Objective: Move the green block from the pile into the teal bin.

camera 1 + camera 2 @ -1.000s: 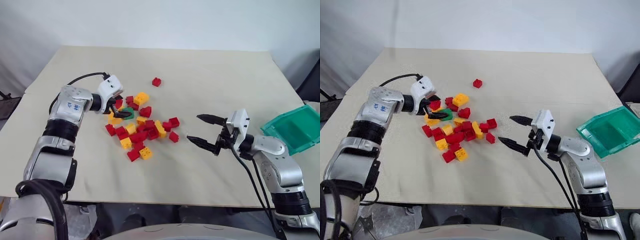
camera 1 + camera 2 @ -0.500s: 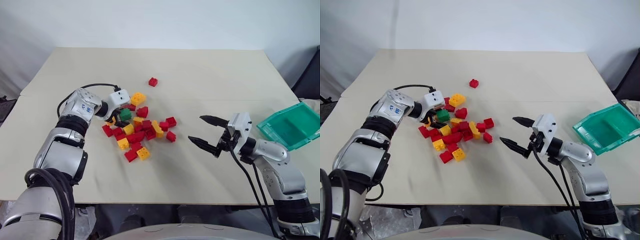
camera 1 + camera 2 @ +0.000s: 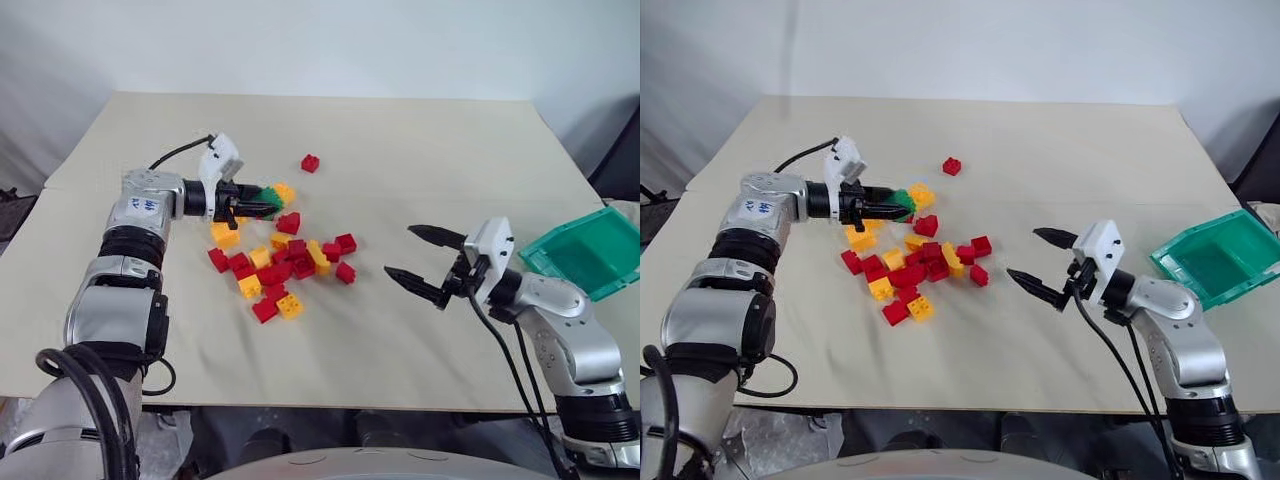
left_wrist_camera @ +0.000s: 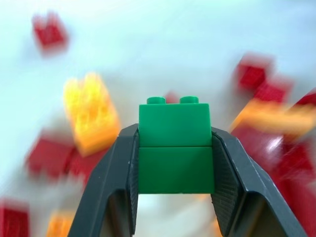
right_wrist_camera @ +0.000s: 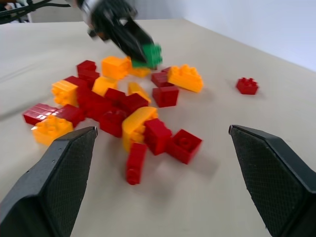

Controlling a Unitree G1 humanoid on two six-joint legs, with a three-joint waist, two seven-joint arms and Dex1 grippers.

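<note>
Pinching the green block (image 4: 175, 148), left gripper (image 4: 174, 163) holds it above the pile (image 3: 280, 265); right gripper (image 3: 424, 262) spread; bin (image 3: 585, 260) unreached.

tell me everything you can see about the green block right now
The green block is a small glossy plastic toy brick, roughly cubic, with two round studs on one face and a seam across its middle. It is tipped on its side, pinched on two opposite sides by the left gripper, held above the pile of red and yellow bricks.

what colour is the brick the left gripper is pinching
Green: the green block sits between the left gripper fingers, clearest in the left wrist view.
</note>
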